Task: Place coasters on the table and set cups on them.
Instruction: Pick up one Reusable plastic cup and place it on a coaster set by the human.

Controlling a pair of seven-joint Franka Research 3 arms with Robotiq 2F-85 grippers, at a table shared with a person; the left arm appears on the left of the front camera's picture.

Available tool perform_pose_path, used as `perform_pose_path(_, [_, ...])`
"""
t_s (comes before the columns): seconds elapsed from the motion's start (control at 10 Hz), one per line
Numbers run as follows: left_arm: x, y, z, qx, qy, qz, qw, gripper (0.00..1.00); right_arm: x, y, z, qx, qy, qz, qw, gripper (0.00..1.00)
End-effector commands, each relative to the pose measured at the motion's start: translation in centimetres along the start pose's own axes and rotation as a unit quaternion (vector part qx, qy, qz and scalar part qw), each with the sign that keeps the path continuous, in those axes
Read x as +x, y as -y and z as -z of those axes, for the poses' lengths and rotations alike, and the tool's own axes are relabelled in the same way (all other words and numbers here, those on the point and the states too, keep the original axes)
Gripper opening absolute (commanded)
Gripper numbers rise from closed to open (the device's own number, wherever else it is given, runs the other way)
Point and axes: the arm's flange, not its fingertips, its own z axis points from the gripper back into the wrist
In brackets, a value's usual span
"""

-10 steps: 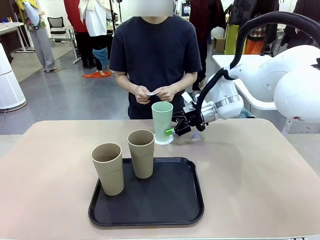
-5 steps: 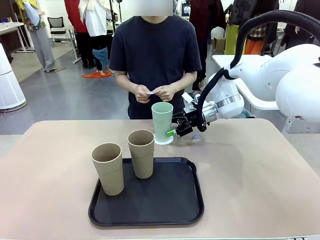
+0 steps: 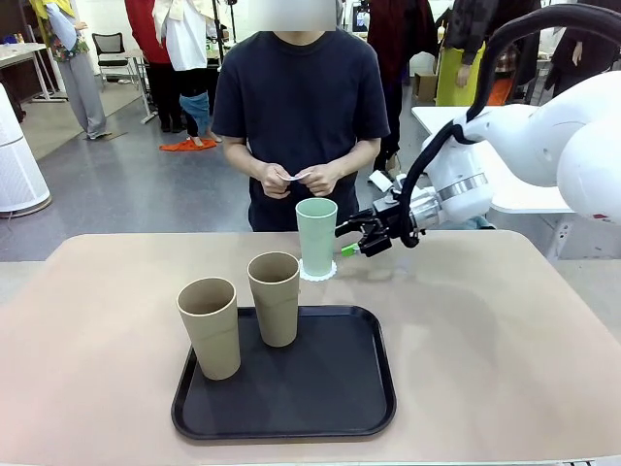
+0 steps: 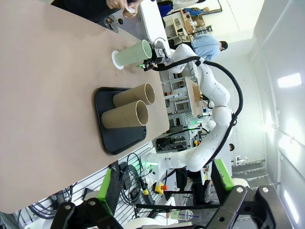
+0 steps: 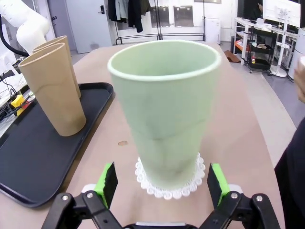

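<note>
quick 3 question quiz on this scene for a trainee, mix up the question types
1. True or false: the mint cup stands on a coaster.
2. How many tan cups stand on the black tray?
3. The robot's right hand is: A) shut on the mint cup, B) open beside the mint cup, C) reaching over the tray.

Key: 1 true; 2 two; 3 B.
</note>
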Motion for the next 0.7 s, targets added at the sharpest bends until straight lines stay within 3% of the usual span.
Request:
perform_pose_path(0.0, [-0.1, 0.2, 0.0, -0.006, 0.003, 0.002, 1.000, 1.00, 0.1, -1.2, -1.4, -0.019, 0.002, 0.003, 1.000, 1.00])
perform_pose_path(0.2, [-0.1, 0.2, 0.0, -0.006, 0.003, 0.002, 1.000, 1.00, 0.7, -1.9, -2.8, -0.032, -0.013, 0.003, 0.999, 1.00])
perform_pose_path(0.4, [-0.1, 0.2, 0.0, -0.006, 0.003, 0.002, 1.000, 1.00, 2.7, -3.7, -4.4, -0.058, -0.060, 0.011, 0.996, 1.00])
perform_pose_path(0.6, [-0.1, 0.2, 0.0, -0.006, 0.003, 0.002, 1.000, 1.00, 7.3, -7.0, -5.3, -0.111, -0.178, 0.054, 0.976, 1.00])
